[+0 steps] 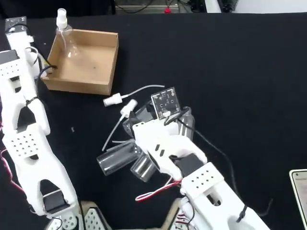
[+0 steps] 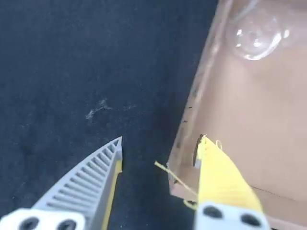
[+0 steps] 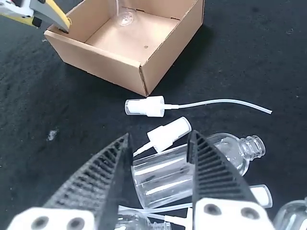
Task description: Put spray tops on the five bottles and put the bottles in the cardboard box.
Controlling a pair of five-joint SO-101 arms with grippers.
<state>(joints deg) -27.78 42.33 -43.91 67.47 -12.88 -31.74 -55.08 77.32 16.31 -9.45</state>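
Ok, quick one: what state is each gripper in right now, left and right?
Left gripper: open, straddling the cardboard box wall, holding nothing.
Right gripper: open over a clear bottle, not holding it.

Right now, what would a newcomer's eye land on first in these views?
A brown cardboard box at the far left holds one clear plastic bottle with a white spray top, the left arm's open jaws astride its wall. Near the middle, uncapped clear bottles and loose white spray tops with long tubes lie jumbled beneath the right arm's open jaws.
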